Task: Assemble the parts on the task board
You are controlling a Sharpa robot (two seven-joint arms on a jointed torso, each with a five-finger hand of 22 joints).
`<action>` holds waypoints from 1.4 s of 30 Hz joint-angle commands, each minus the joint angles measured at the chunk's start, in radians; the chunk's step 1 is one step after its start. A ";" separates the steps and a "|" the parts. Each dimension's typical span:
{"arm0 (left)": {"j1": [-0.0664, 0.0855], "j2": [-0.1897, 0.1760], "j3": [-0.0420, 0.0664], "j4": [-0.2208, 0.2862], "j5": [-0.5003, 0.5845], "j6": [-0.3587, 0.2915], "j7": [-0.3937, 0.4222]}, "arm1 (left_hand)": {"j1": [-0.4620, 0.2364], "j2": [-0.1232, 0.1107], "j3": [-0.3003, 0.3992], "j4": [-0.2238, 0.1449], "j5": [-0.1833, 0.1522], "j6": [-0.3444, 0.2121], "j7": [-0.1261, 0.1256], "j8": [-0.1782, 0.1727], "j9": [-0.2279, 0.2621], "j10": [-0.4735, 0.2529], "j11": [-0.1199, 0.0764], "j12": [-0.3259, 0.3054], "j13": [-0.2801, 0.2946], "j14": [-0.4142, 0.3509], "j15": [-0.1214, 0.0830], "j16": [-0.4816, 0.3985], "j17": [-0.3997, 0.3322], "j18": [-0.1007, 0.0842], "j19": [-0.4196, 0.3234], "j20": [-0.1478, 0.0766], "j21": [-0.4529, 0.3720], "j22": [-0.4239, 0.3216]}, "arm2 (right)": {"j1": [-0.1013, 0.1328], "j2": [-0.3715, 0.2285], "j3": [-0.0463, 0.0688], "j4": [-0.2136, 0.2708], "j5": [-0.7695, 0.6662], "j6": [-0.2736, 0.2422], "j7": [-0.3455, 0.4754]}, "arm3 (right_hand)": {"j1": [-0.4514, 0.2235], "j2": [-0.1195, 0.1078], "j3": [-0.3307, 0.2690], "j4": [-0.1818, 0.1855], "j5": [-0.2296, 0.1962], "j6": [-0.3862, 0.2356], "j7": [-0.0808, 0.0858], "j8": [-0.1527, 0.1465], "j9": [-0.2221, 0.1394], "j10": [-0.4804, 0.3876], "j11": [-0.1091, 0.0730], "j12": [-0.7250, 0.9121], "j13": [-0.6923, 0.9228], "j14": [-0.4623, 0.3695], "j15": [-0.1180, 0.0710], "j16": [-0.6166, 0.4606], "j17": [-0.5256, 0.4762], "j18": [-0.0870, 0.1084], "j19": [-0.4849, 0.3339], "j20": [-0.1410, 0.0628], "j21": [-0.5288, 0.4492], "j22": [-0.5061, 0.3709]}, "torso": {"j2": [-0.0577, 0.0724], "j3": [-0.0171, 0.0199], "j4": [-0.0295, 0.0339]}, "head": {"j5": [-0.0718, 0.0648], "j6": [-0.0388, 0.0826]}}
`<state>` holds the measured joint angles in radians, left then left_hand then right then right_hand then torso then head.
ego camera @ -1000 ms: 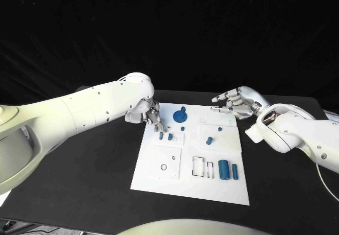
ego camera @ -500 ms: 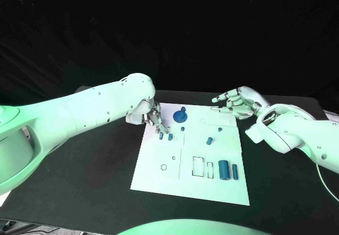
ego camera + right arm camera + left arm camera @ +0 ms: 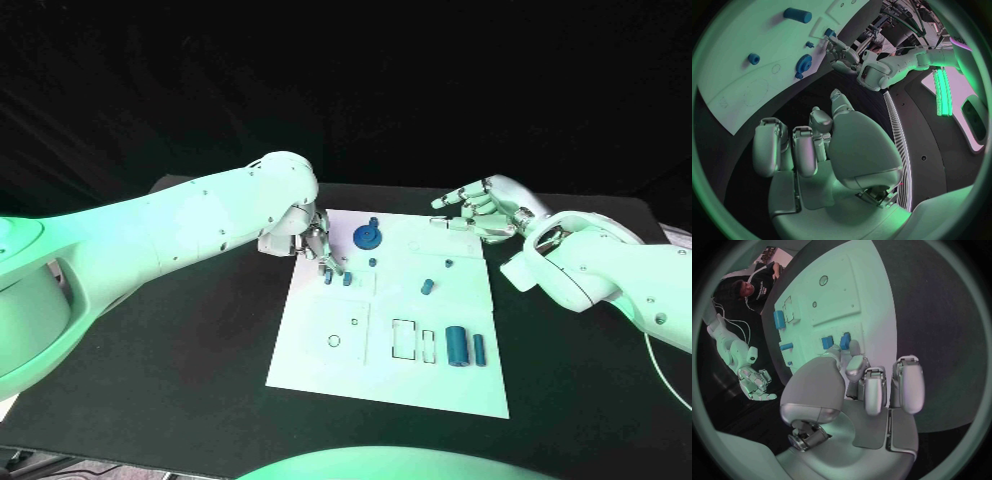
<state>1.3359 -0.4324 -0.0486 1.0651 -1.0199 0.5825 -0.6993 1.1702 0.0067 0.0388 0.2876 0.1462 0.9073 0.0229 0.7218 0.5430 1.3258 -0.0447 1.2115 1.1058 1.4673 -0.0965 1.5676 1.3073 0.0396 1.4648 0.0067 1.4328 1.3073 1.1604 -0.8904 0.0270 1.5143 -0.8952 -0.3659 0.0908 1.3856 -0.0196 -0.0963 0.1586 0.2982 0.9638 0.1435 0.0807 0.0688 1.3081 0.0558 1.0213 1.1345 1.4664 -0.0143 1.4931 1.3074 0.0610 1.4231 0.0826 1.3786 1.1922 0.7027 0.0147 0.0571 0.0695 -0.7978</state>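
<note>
we see the task board mid-table, most blue parts loose, assembly barely begun. our left hand reaches two small pegs; whether it grips one, we cannot tell. our right hand hovers empty, fingers apart.

The task board lies mid-worktop. The left robot hand is at its far left corner beside two small parts; the right robot hand is past its far right corner.
</note>
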 commanded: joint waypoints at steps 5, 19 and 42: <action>-0.002 0.004 0.000 -0.001 0.004 0.030 -0.022 | 0.041 -0.009 0.043 0.000 0.004 0.000 0.005 -0.019 0.012 -0.002 0.004 -0.001 -0.003 0.103 -0.002 0.003 0.264 -0.013 0.087 0.001 -0.001 0.228 | 0.000 0.002 0.000 0.000 -0.004 0.009 0.007 | -0.009 0.004 -0.004 0.001 0.005 0.005 0.000 -0.004 0.000 -0.006 -0.002 0.002 -0.001 0.079 -0.009 -0.006 0.160 0.015 -0.005 -0.003 -0.005 0.000 | 0.000 -0.0002 0.0006 | 0.001 -0.002; -0.002 0.005 0.001 -0.006 0.070 0.019 -0.008 | 0.139 -0.053 0.311 -0.011 0.007 0.000 0.001 -0.060 0.064 -0.006 0.000 -0.008 -0.008 0.103 -0.004 0.003 0.264 -0.012 0.086 -0.004 -0.005 0.227 | 0.000 0.004 0.000 -0.002 -0.004 0.011 0.008 | -0.009 0.004 -0.004 0.001 0.005 0.005 0.000 -0.004 0.000 -0.006 -0.002 0.002 -0.001 0.079 -0.009 -0.006 0.160 0.015 -0.005 -0.003 -0.005 0.000 | 0.000 -0.0003 0.0003 | 0.000 -0.006; -0.002 0.005 0.000 -0.016 0.087 0.059 -0.033 | -0.032 -0.141 0.276 0.002 -0.017 0.034 0.006 -0.077 0.107 0.007 0.005 0.004 0.000 0.103 -0.002 0.003 0.264 -0.016 0.089 0.001 0.011 0.231 | 0.000 0.003 0.000 0.000 -0.004 0.010 0.007 | -0.009 0.004 -0.004 0.001 0.005 0.005 0.000 -0.004 0.000 -0.006 -0.002 0.002 -0.001 0.079 -0.009 -0.006 0.160 0.015 -0.005 -0.003 -0.005 0.000 | 0.000 0.0001 0.0001 | 0.004 -0.006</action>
<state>1.3352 -0.4290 -0.0479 1.0481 -0.9409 0.6070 -0.7009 1.1482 -0.1359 0.3212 0.2909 0.1343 0.9366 0.0264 0.6484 0.6487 1.3293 -0.0411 1.2116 1.1052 1.4673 -0.0965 1.5677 1.3078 0.0395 1.4648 0.0068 1.4407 1.3073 1.1604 -0.8883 0.0270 1.5130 -0.8951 -0.3654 0.0912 1.3856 -0.0196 -0.0963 0.1586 0.2981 0.9638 0.1435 0.0807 0.0688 1.3081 0.0558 1.0213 1.1347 1.4664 -0.0143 1.4932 1.3078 0.0610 1.4231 0.0826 1.3786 1.1923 0.7024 0.0151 0.0574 0.0732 -0.8039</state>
